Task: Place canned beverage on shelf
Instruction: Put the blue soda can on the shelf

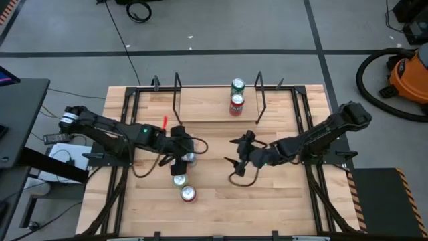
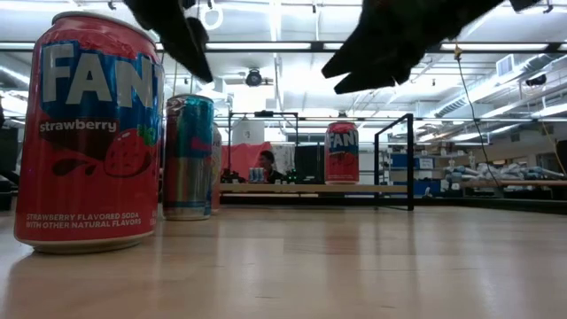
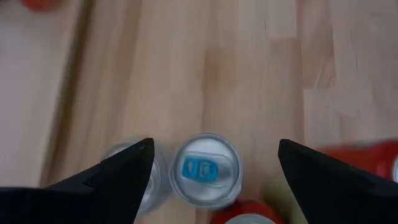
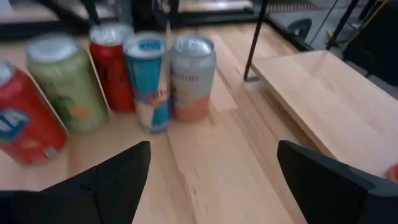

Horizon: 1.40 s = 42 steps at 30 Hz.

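Observation:
Several cans stand upright in a cluster on the table's near left: a red strawberry soda can [image 2: 89, 133], a blue can [image 4: 148, 81], a pale peach can [image 4: 193, 78], a green one [image 4: 65, 81] and another red one [image 4: 112, 65]. My left gripper [image 3: 214, 146] hangs open above the cluster, with the top of a silver can with a blue tab [image 3: 205, 168] showing below, between its fingers, untouched. My right gripper [image 1: 231, 151] is open over the table's middle, facing the cluster. The shelf [image 1: 217, 107] at the far middle carries a green can [image 1: 237, 86] and a red can [image 1: 236, 104], both upright on the plank.
Black rod uprights [image 1: 261, 100] stand at both ends of the shelf, with bare plank [image 1: 200, 106] to the left of its two cans. A small red object [image 1: 164, 122] lies left of the shelf. Bare wood [image 1: 267, 201] lies at the near right of the table.

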{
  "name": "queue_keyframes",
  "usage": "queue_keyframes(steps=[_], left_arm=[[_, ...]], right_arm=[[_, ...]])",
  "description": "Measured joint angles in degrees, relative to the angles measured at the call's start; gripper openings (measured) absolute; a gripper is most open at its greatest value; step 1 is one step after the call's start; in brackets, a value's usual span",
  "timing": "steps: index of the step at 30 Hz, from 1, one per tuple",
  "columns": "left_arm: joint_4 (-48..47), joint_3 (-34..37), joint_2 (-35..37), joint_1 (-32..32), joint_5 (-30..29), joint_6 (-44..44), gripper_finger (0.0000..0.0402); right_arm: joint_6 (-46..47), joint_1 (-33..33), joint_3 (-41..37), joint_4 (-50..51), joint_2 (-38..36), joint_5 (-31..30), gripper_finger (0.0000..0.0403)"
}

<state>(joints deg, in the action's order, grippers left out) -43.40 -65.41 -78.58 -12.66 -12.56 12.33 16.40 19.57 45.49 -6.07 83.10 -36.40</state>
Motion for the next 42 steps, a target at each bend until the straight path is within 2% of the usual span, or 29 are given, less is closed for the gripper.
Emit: queue_keyframes(steps=[7,14,21,36,42], left_arm=[[-5.90,-3.04,-4.28,2.13,0.85,-0.36,0.0354],[-6.76,-2.78,-5.89,2.12,1.88,-5.09,0.0354],[-7.98,-2.60,-6.40,1.05,1.94,-8.84,0.0354],[-7.39,-2.66,-6.98,1.24,1.88,-8.85,0.0354],[-7.13,-2.65,-7.90,1.24,1.88,-8.73,0.0323]], right_arm=[[-1.87,0.07,-7.43,-15.34,-0.56,1.47,0.0362],[-4.48,0.48,-8.01,-20.18,1.83,2.81,0.0362],[-4.56,0.44,-8.05,-19.57,2.31,3.19,0.0362],[-4.41,0.52,-8.01,-19.97,2.57,3.43,0.0362],[-4.45,0.52,-8.01,-19.97,2.57,3.43,0.0362]])
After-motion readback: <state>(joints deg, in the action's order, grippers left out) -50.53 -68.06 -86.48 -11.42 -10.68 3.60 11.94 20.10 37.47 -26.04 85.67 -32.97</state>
